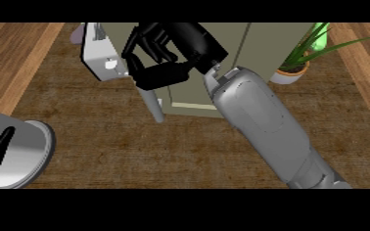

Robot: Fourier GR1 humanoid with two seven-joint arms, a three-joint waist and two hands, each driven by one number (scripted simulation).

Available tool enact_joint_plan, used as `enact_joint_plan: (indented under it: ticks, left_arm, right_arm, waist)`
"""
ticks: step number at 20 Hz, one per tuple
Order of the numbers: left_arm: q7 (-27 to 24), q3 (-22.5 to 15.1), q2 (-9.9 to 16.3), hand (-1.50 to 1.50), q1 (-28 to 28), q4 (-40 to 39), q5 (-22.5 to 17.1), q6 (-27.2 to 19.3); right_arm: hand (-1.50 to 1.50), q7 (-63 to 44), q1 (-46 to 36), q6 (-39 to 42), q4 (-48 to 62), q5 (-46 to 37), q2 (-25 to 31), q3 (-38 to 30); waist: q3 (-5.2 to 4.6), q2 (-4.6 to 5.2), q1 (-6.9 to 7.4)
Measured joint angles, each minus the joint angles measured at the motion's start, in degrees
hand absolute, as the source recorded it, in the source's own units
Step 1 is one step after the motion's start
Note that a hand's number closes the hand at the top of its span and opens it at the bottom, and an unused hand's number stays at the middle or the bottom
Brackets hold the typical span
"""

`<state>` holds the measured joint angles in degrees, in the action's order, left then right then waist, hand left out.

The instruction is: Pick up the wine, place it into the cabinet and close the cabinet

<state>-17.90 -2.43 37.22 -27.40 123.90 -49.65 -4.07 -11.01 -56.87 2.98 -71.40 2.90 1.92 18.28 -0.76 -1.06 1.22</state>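
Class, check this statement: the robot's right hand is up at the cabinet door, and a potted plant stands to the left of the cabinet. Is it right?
Not quite. The head view shows the potted plant to the right of the cabinet, not the left. The rest holds: the right hand is up at the cabinet door.

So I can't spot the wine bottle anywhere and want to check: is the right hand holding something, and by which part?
Cannot be told. The right hand is curled at the cabinet's open door, but no bottle is visible in its fingers.
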Motion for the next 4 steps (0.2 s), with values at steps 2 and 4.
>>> enact_joint_plan:
  ticks: [2, 4]
  left_arm:
    - [0.7, -1.0, -0.5, -1.5, 1.4, 0.4, 0.7, -1.2]
    - [0.8, -2.0, -1.3, -1.5, 2.9, -0.4, 1.4, -2.4]
  right_arm:
    - [1.5, 1.1, -0.5, 0.7, 1.1, 0.0, 0.1, -0.2]
    - [1.5, 1.9, -1.0, 2.0, 1.8, 0.4, 0.4, -0.3]
  waist:
    - [-0.07, -0.11, 0.13]
    - [-0.26, -0.04, 0.04]
